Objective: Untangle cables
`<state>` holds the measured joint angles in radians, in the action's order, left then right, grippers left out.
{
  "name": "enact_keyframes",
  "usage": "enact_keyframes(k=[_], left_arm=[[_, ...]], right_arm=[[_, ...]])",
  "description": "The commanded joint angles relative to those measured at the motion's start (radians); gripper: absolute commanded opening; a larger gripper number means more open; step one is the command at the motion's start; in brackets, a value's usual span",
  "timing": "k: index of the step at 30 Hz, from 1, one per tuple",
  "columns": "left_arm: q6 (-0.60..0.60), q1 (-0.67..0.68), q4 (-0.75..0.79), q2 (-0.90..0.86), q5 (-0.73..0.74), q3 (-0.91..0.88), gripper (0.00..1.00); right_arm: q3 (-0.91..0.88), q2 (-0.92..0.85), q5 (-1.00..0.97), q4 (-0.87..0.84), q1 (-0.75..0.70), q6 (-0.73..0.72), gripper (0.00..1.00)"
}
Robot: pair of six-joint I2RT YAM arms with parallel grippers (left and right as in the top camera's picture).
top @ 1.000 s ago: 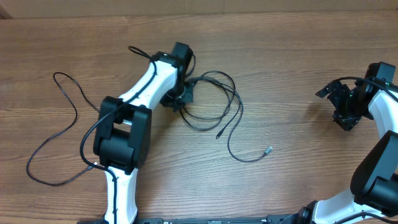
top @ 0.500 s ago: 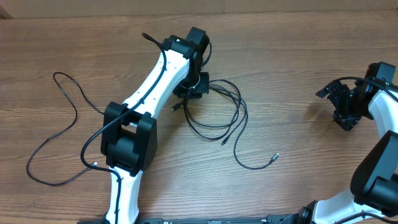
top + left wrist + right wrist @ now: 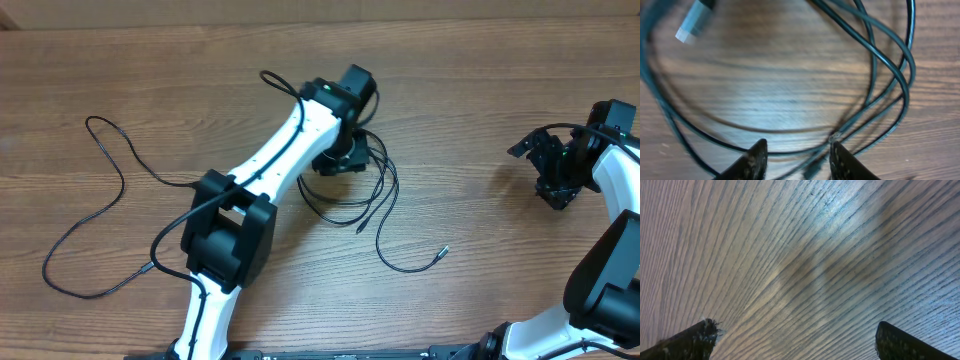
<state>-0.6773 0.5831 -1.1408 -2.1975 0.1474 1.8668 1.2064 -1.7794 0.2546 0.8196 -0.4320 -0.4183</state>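
**Clerk:** State of the left claw?

**Inspector:** The left claw [image 3: 341,160] is low over the cable cluster, a little right of the counter's [image 3: 480,90] middle and toward the far side. Its wrist view shows the fingers [image 3: 756,159] standing apart. The gap is far wider than any cord, so it is open and nothing is clamped. A dark cord end lies between the fingertips, too blurred to identify.

**Clerk:** And the right claw?

**Inspector:** The right claw [image 3: 552,172] is at the right edge, well apart from the cables. Its jaws are spread wide, with only bare wood grain between them.

**Clerk:** Location of the cables?

**Inspector:** The cluster [image 3: 378,192] lies under and just near of the left claw, with several thin black loops overlapping and crossing one another. One silver-tipped end [image 3: 440,252] trails free to the near right. A darker end [image 3: 358,228] lies nearer the loops. In the left wrist view a pale plug shows at the upper left, out of focus.

**Clerk:** Anything else?

**Inspector:** A long single cable [image 3: 108,190] meanders over the left side of the counter. One end lies beside the left arm's elbow. The other run passes under the arm, and I cannot tell whether it joins the cluster.
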Motion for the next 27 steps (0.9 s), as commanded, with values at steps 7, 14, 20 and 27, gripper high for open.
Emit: enact_keyframes(k=[7,14,20,27], left_arm=[[-0.231,0.069,-0.084,0.006,0.0,-0.008,0.15],[-0.29,0.074,-0.104,0.006,-0.061,-0.018,0.22],[-0.352,0.074,-0.13,0.006,-0.124,-0.06,0.23],[-0.356,0.066,-0.143,0.006,-0.137,-0.098,0.27]], right_arm=[[0.024,0.016,-0.008,-0.005,-0.001,-0.004,1.0],[0.024,0.016,-0.008,-0.005,-0.001,-0.004,1.0],[0.024,0.016,-0.008,-0.005,-0.001,-0.004,1.0],[0.024,0.016,-0.008,-0.005,-0.001,-0.004,1.0]])
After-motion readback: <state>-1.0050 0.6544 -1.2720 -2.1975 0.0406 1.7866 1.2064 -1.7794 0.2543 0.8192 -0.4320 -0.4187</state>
